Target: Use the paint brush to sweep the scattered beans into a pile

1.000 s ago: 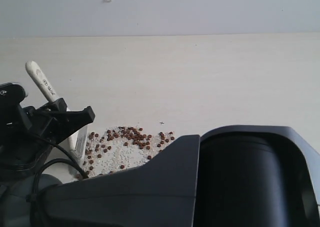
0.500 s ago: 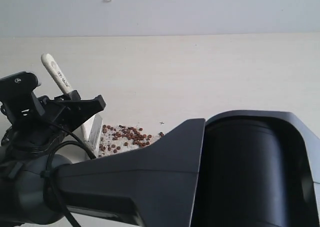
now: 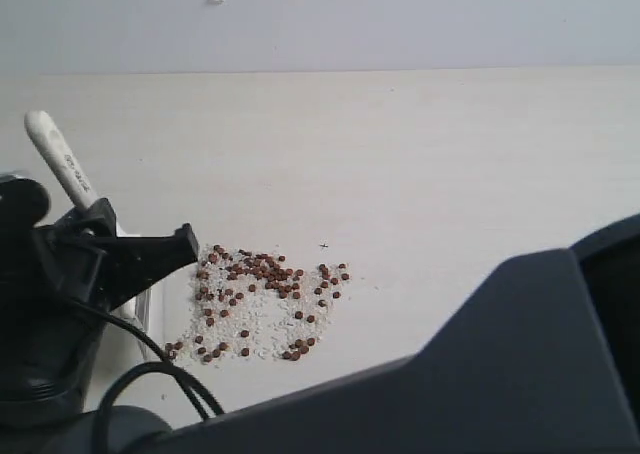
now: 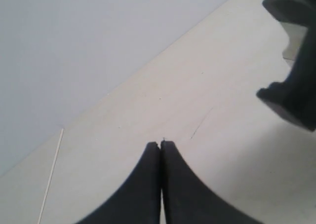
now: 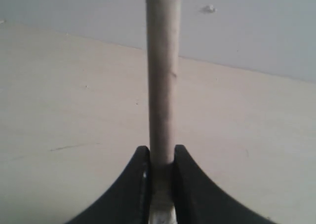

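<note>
The right gripper (image 5: 162,152) has its jaws tight on the paint brush (image 3: 60,159), bristles down beside the beans (image 3: 262,271) to push them together, while the left gripper (image 4: 161,145) has its jaws shut on nothing.

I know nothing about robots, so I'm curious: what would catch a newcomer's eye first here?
The beans, reddish-brown dots among white crumbs, lie scattered on the pale table, left of centre in the exterior view. Just left of them the right gripper clamps the paint brush, its cream handle slanting upward. A big, blurred dark arm fills the lower right foreground.
</note>
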